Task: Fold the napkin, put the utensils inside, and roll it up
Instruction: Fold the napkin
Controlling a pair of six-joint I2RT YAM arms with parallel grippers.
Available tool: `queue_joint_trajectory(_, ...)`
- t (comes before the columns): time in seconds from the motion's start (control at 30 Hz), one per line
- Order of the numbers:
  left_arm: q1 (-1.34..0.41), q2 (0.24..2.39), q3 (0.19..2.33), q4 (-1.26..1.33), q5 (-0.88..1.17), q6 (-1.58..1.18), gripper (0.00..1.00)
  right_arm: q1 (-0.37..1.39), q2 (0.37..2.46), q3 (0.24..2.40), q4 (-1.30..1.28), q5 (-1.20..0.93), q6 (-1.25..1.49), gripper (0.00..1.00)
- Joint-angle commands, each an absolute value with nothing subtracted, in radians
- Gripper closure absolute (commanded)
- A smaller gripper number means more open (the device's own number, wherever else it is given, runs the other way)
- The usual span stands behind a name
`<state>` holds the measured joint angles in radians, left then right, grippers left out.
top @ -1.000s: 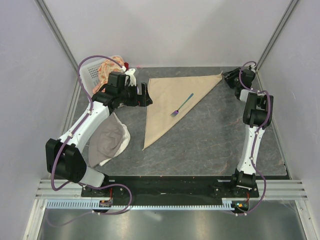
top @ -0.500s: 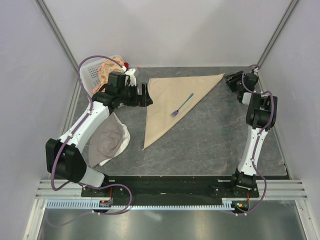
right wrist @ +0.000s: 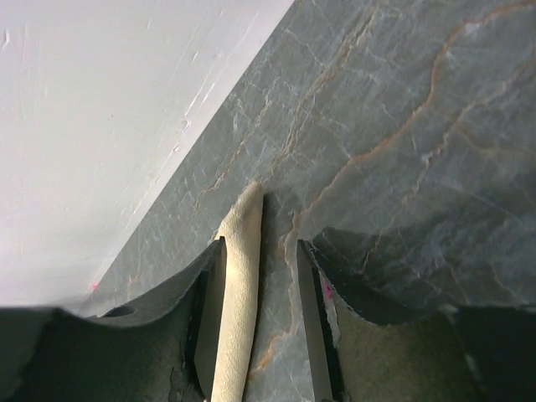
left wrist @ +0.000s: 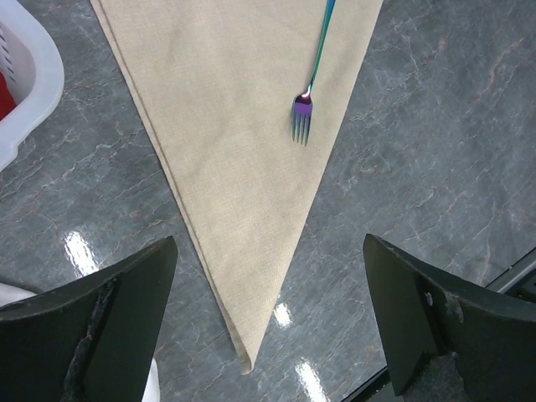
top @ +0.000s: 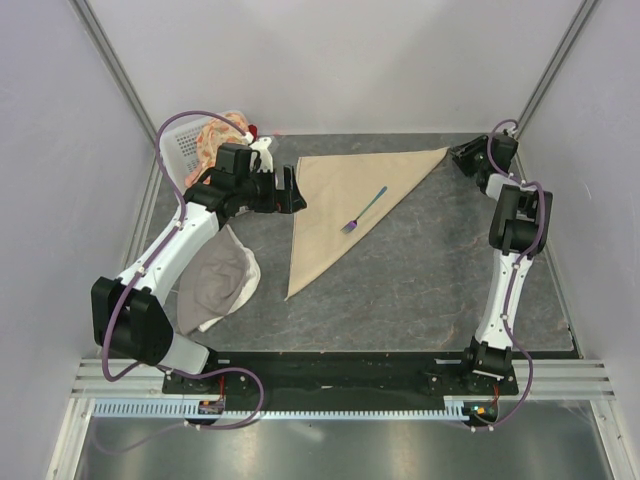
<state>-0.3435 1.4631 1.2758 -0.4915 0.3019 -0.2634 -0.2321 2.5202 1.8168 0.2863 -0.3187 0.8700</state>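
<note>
Between the parted right fingers (right wrist: 310,322) lies the napkin (right wrist: 239,285) corner; the left fingers (left wrist: 100,327) spread wide.

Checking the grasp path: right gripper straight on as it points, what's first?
The napkin corner, lying between the right gripper's open fingers. Past it likely bare table, then the wall; depth unclear.

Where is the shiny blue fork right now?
In the top view, the fork lies on the folded napkin, close to its slanted right edge, tines toward the near side.
</note>
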Motion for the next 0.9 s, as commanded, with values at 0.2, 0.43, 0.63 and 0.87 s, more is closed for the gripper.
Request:
queue_joint_trajectory(0.2,-0.339,1.465,1.305,-0.454,0.342,-0.290,0.00,-0.204,2.631,1.914,0.094,-0.270,0.805,0.53)
queue_joint_trajectory(0.43,-0.336,1.468,1.305,-0.454,0.345,-0.290,0.00,-0.187,2.664,1.959,0.071,-0.256,0.807,0.54)
queue_joint_trajectory(0.63,-0.334,1.468,1.307,-0.456,0.350,-0.293,0.00,-0.178,2.683,1.993,0.051,-0.242,0.799,0.57)
queue_joint_trajectory(0.87,-0.330,1.470,1.307,-0.454,0.353,-0.295,0.00,-0.169,2.701,2.029,0.035,-0.244,0.796,0.66)
